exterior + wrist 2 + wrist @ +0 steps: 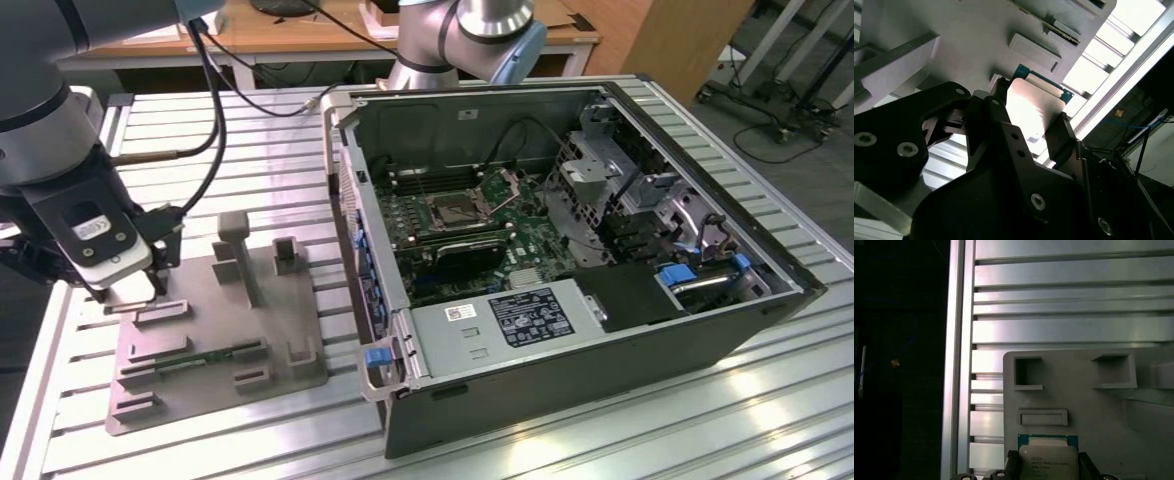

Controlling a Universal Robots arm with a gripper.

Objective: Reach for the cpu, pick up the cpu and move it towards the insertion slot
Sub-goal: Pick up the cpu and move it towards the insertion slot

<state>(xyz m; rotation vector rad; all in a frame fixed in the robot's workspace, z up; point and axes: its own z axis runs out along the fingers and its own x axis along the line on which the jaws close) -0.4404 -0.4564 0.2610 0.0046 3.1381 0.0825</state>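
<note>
Gripper (131, 295) low over the corner of the grey tray (220, 345) at the exterior view's left, on the slatted aluminium table (254, 150). In both wrist views the black fingers (1062, 131) are closed narrow on the cpu (1034, 106), one on each of two opposite edges, both touching. The chip's pale metal top faces the cameras, with a thin green rim showing along its far edge. The cpu is held above the tray's edge, just beside a small raised rectangular block (1044, 417). It is lifted clear of the tray. A green memory stick (187, 358) stands on its long edge in the tray's slotted holders, nearer the exterior camera. The insertion slot (451, 210), with its silver bracket hinged up, is on the motherboard inside the open computer case (694, 330), well apart from the gripper toward the exterior view's right.
</note>
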